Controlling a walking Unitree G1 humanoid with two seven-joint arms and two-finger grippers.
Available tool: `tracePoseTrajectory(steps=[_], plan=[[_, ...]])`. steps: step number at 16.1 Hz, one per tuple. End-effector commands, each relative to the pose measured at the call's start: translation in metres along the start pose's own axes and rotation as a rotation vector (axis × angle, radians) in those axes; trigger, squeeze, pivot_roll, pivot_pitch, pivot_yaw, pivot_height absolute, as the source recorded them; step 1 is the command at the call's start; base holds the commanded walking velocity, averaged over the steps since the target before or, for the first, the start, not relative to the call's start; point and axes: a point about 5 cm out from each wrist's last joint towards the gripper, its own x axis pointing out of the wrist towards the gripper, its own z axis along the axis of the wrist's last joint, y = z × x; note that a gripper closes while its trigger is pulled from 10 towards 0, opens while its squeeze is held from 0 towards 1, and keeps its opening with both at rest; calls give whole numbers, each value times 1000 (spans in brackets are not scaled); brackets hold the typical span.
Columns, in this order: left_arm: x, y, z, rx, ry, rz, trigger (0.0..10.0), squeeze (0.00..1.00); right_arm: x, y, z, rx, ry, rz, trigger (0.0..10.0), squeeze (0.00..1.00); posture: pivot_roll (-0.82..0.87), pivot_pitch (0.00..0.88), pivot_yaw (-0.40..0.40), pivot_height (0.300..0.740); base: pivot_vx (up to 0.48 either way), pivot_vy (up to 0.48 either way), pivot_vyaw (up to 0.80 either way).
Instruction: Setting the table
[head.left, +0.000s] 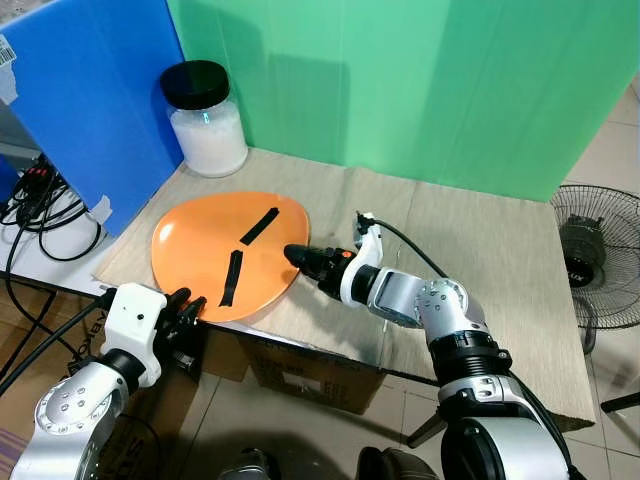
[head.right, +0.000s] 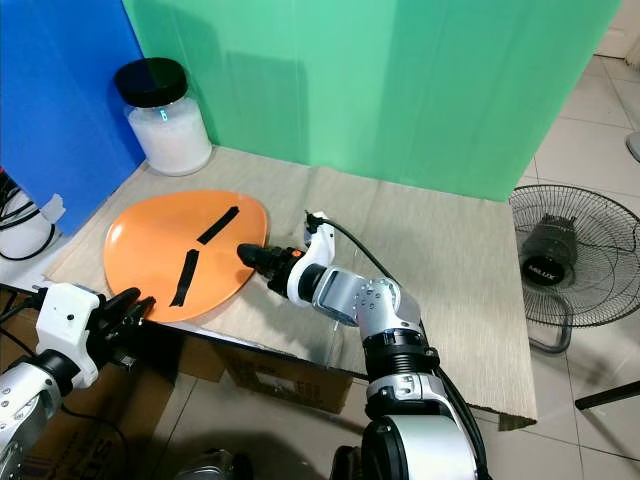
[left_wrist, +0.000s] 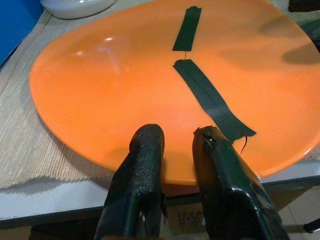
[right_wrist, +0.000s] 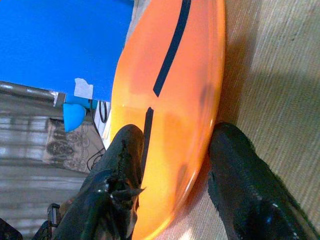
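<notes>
At the lower left of the left eye view, the left pincer (head.left: 185, 305) is sitting at the counter's near edge, its tips right at the rim of the orange plate (head.left: 205, 245). Its wrist view is showing what the head views are not: the two black fingers (left_wrist: 145, 150) are parted by a narrow gap and lying against the plate's near rim, gripping nothing that can be made out.

Just beyond, near the frame's centre, the right pincer (head.left: 297, 256) is reaching in from the right arm. In the right wrist view its fingers (right_wrist: 125, 150) are spread wide and straddling the plate's (right_wrist: 170, 100) edge, one over the top face and one on the mat side; whether they are pressing on it I cannot tell.

The plate is lying on the woven mat (head.left: 480, 260) covering the counter, in the left-centre of the frame, with two strips of black tape (head.left: 258, 226) on it.

Farther back, at the upper left, a glass jar (head.left: 205, 120) with a black lid is standing half full of white powder, beside the blue board (head.left: 90, 90). A fan (head.left: 600, 255) is standing on the floor at the right edge.
</notes>
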Motion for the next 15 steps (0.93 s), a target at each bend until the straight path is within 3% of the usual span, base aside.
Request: tracePoseTrajectory(steps=[1,3,5,6,7,8,9,15], plan=[[0,-2,-6,-7,22,-16,10000,0,29,27,-44,92,88,114,10000,0,9,102,22,740,0,0,0],[1,-2,-8,-8,25,-20,10000,0,30,28,-46,86,93,111,10000,0,7,95,16,740,0,0,0],[2,-2,-11,-9,33,-22,10000,0,32,27,-47,92,90,98,5529,0,3,88,11,740,0,0,0],[2,-2,-12,-9,34,-22,10000,0,32,27,-48,92,92,100,5529,0,2,87,11,740,0,0,0],[2,-2,-13,-9,36,-22,10000,0,33,28,-50,92,97,103,3922,0,0,86,10,740,0,0,0],[3,-2,-13,-9,37,-22,10000,0,33,28,-51,93,102,105,3137,0,1,84,9,740,0,0,0],[3,-2,-14,-10,36,-21,10000,0,34,28,-55,94,115,103,0,0,1,83,7,740,0,0,0],[5,-3,-13,-12,24,-19,10000,0,36,25,-60,95,133,80,0,0,4,88,-3,740,0,0,0]])
